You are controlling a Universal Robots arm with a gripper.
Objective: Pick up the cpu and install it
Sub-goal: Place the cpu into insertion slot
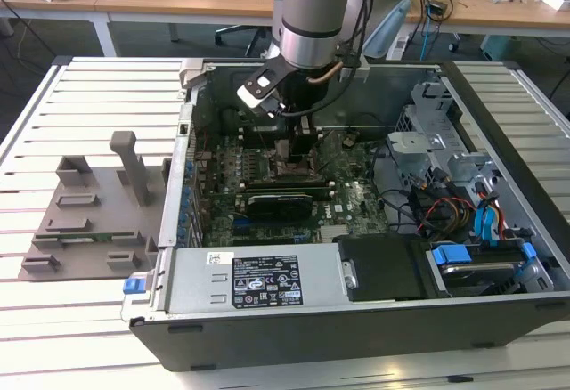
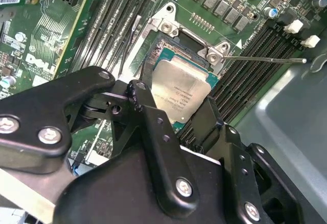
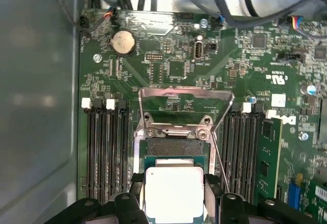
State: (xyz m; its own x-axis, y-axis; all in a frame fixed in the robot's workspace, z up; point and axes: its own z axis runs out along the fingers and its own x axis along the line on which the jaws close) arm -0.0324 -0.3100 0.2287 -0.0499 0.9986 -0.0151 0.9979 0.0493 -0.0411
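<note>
Gripper (image 3: 174, 185) clamped on opposite edges of the cpu (image 3: 173, 197), held partly over the open socket (image 3: 171, 149); in the exterior view, twelve o'clock of the graphics card (image 1: 280, 201); likely risks bent socket pins if lowered tilted or offset.

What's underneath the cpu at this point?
The open socket on the motherboard: its dark contact field shows just beyond the cpu, held by the gripper. The socket area directly beneath the chip is covered, so contact cannot be judged.
</note>
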